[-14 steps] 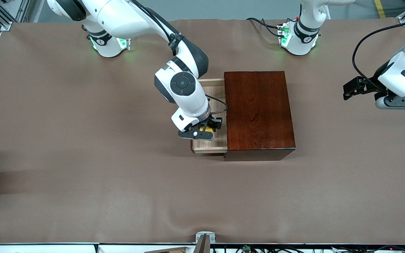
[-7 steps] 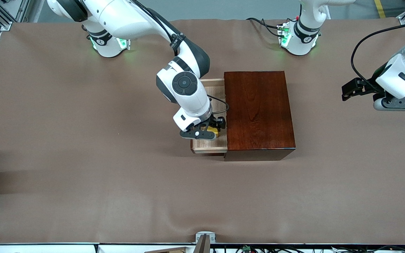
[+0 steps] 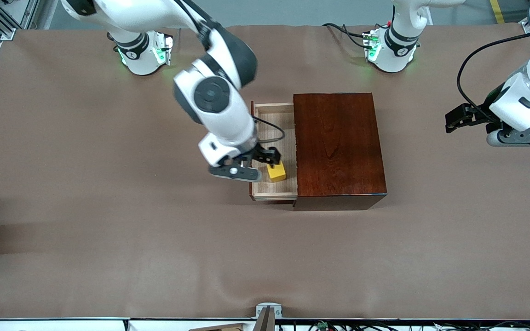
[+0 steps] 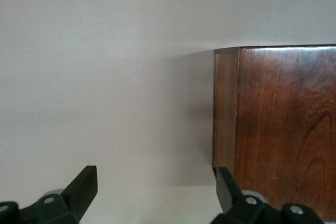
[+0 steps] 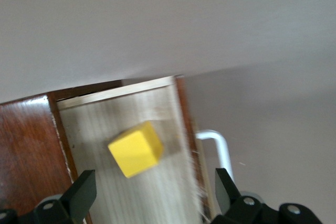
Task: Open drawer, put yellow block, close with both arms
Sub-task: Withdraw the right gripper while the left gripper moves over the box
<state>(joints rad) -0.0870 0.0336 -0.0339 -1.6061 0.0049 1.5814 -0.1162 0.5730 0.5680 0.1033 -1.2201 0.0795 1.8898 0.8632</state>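
With the small, light, rigid yellow cube [image 3: 276,172] lying in the pale-wood drawer tray [image 3: 274,188], both claws, right [image 3: 256,164] and left [image 3: 456,118], hang spread and empty; you lift the right one away from the drawer.

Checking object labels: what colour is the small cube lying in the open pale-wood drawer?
Bright yellow cube, clearest in the right wrist view.

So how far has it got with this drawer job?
The drawer is pulled open from the dark wooden box, and the yellow block lies inside it, free of any grip. The right gripper hangs open above the drawer's front edge. The left gripper waits open over the table at its own end. Closing the drawer remains.
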